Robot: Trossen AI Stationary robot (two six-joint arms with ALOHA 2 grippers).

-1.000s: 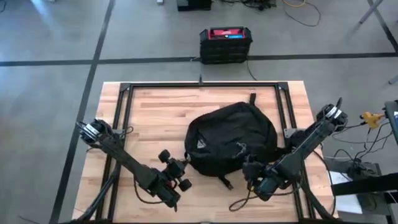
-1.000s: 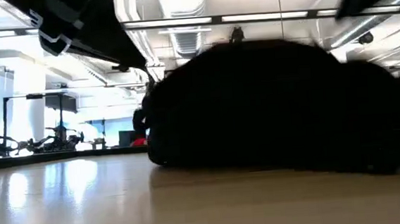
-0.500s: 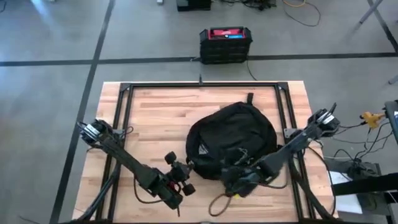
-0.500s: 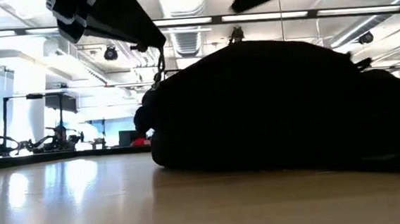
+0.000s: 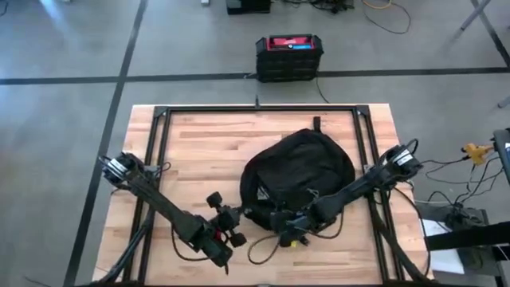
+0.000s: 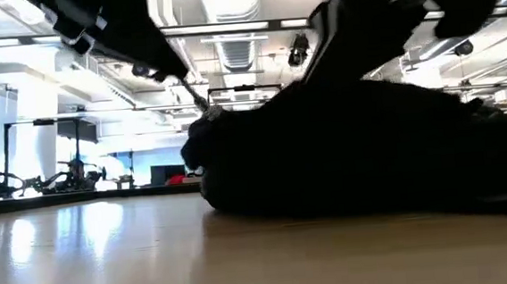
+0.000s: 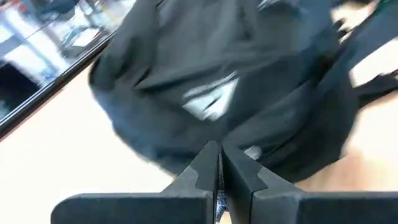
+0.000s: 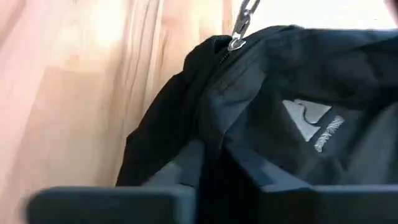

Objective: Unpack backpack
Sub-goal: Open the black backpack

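Note:
The black backpack (image 5: 303,171) lies flat on the wooden table, right of centre, with its pale triangular logo (image 8: 308,118) facing up. A metal zip pull (image 8: 238,30) sticks out from its zip seam. My left gripper (image 5: 243,215) is shut, and its tips (image 7: 219,155) are at the backpack's near left edge. My right gripper (image 5: 276,222) reaches in from the right across the backpack's near side. It is shut at the zip seam (image 8: 211,140), close to the left gripper. My left gripper slants down from the table's left, its shut fingertips (image 7: 208,163) against the backpack's lower near edge; I cannot tell whether it holds any fabric. My right gripper is shut on the backpack at the zip seam (image 8: 210,124), slanting in from the right. Black fabric folds hide what lies between the fingers. The backpack stays on the table.
A black frame rail (image 5: 159,143) runs along the table's left, far and right sides. A rigid black box with a red top (image 5: 288,54) stands on the floor beyond the far edge. A cable loop (image 5: 261,251) lies near the front edge. Bare wood (image 5: 199,147) lies far left.
My right gripper has swept toward the table's left edge along the backpack's near side, ending close to my left gripper. The backpack's top has sunk lower and the bag has turned slightly, while it stays on the table.

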